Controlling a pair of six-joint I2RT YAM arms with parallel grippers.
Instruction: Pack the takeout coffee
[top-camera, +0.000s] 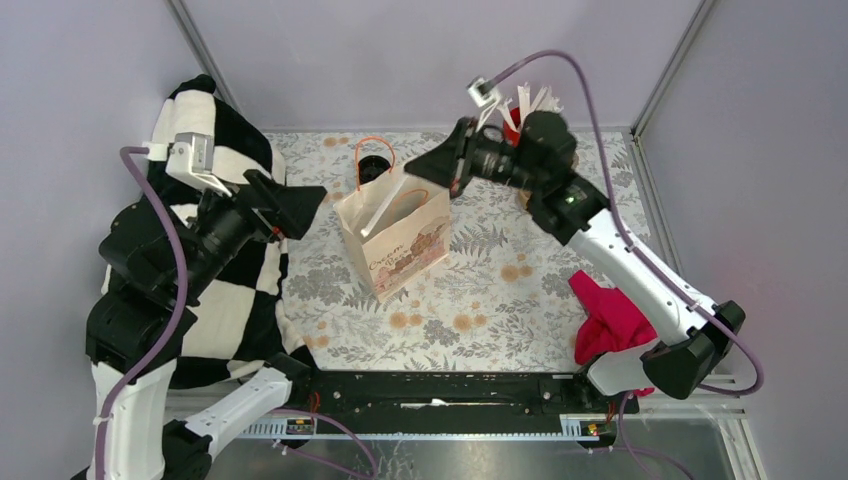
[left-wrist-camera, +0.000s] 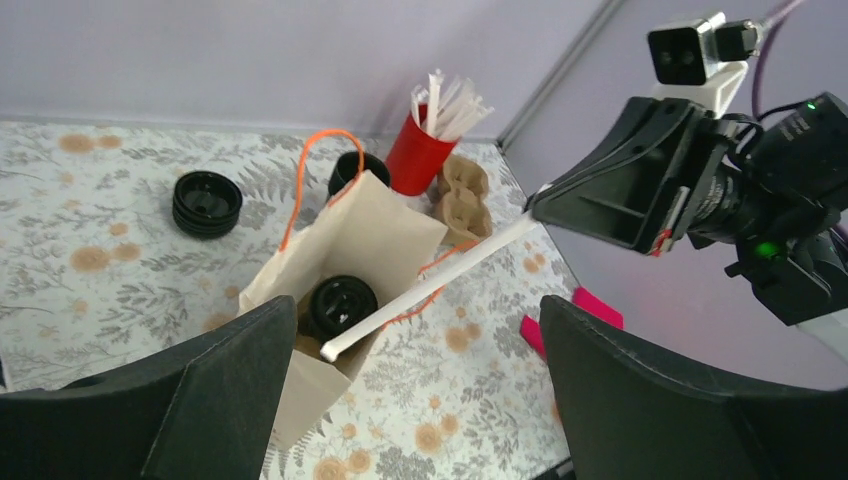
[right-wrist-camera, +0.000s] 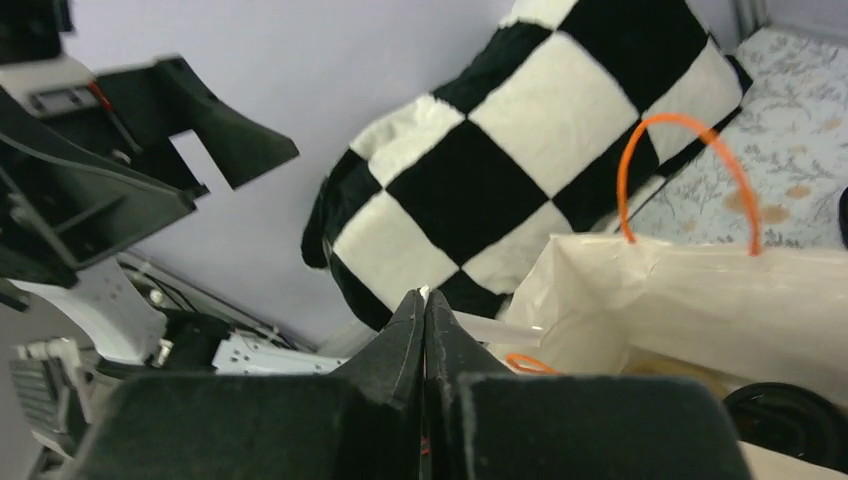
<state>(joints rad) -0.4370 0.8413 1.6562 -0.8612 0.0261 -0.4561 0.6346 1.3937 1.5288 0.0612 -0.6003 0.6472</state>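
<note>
The left end effector (left-wrist-camera: 420, 330) held its smooth black fingers spread wide, gripping nothing. Just ahead of it and below stood a creased tan paper bag (left-wrist-camera: 385, 235) with orange cord handles. Inside sat the takeout coffee (left-wrist-camera: 340, 305), short, round and black with a glossy lid. The right end effector (right-wrist-camera: 425, 305) pinched a long white stick (left-wrist-camera: 430, 285) slanting down from it into the bag's mouth.

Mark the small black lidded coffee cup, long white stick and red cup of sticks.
Small black lidded coffee cup (left-wrist-camera: 340, 303): left wrist view, lid top.
Long white stick (left-wrist-camera: 430, 285): left wrist view, mid-shaft.
Red cup of sticks (left-wrist-camera: 415, 160): left wrist view, side wall.
</note>
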